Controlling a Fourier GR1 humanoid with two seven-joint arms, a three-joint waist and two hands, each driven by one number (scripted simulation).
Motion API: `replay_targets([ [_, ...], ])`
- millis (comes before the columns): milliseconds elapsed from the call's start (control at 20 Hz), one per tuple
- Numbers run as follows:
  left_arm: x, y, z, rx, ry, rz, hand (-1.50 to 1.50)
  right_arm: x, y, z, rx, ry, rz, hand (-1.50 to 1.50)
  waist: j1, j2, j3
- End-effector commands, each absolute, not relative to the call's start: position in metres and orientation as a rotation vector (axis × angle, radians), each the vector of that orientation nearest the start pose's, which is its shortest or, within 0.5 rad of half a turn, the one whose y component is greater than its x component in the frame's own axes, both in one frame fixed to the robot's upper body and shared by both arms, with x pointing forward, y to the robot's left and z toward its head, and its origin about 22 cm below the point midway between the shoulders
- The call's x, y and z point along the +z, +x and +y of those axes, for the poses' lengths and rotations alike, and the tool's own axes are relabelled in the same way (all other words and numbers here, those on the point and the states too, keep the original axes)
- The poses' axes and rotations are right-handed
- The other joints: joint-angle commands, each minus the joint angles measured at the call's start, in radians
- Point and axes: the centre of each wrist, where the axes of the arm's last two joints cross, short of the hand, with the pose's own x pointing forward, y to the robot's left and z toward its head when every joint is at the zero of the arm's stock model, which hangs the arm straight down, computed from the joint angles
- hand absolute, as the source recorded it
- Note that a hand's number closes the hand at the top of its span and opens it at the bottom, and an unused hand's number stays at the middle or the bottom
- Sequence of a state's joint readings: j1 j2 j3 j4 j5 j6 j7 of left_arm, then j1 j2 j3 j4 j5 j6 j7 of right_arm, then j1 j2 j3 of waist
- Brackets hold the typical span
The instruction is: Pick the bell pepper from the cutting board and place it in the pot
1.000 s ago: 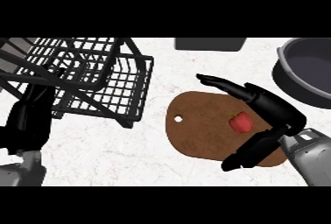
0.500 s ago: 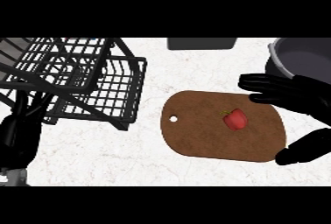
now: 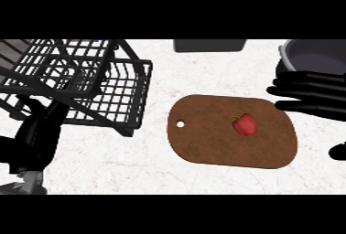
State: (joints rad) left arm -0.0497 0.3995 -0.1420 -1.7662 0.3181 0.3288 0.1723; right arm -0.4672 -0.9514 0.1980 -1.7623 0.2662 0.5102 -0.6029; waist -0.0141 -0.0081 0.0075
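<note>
Red bell pepper (image 3: 245,124) lies on the brown, rounded wooden cutting board (image 3: 216,146), right of the board's middle, with its green stem end turned to the left. You can see that nothing touches it.

Your right hand (image 3: 312,93) comes in from the right edge, at the board's far right corner. Its black fingers (image 3: 294,83) are straight and spread, pointing left, and they are apart from the pepper. The thumb (image 3: 338,151) shows lower at the right edge, well apart from the fingers, so the hand is wide and holds nothing.

The grey round metal pot (image 3: 316,54) stands at the far right, just beyond that hand. A black wire dish rack (image 3: 81,82) fills the left side of the white marbled tabletop (image 3: 135,169). Your left hand (image 3: 37,137) shows near the left edge, partly behind the rack; you cannot tell how it is set. A dark grey flat object (image 3: 208,45) sits at the far edge.
</note>
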Motion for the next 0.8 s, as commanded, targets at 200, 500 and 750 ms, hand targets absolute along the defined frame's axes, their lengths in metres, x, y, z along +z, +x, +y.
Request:
replay_targets([
  [200,0.066,0.256,0.226,0.003,0.02,-1.494,0.0,0.235,0.276,-0.273,-2.82,0.358,2.298,-1.5,0.009,0.01,-0.009],
  [500,0.072,0.261,0.233,-0.037,0.005,-1.462,0.0,0.219,0.288,-0.265,-2.936,0.479,2.247,-1.5,0.021,0.012,-0.008],
  [750,0.051,0.268,0.231,-0.021,0.021,-1.471,0.0,0.196,0.292,-0.255,-3.035,0.556,2.072,-1.5,0.021,0.011,-0.008],
])
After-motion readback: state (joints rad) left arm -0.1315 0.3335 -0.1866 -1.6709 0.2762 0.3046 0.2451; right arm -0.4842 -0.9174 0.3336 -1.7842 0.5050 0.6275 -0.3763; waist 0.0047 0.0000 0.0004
